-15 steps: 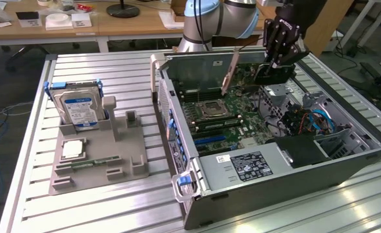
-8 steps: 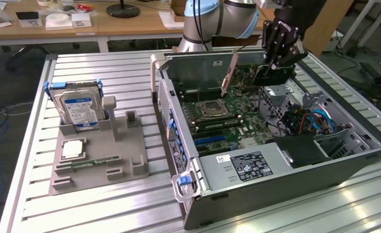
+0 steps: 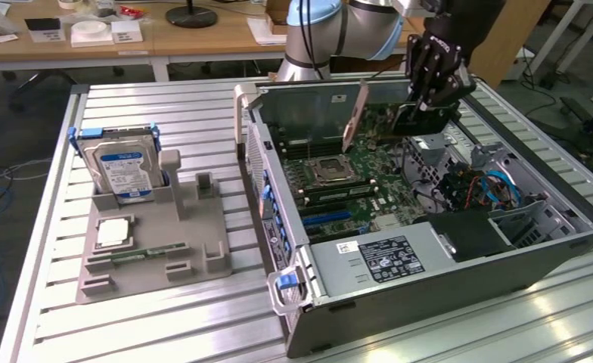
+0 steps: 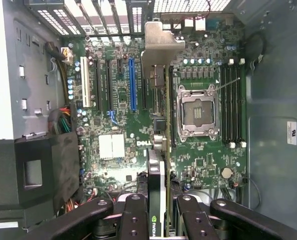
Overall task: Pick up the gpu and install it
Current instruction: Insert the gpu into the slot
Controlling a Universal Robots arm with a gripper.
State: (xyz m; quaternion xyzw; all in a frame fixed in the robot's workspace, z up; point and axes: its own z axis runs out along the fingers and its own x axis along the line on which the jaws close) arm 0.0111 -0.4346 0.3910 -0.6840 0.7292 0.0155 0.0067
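Your item: thin flat gpu (image 4: 157,175), seen edge-on, black cooler with a green logo, pale metal end bracket, clamped between the partly closed fingers of your black gripper (image 3: 430,113), upright over the green motherboard (image 4: 118,125) inside the open grey computer case (image 3: 428,287).

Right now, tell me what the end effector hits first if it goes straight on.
Holding the gpu edge-on, the end effector points at the motherboard. The gpu would probably touch it first, between the blue slot and CPU socket; depth is unclear.
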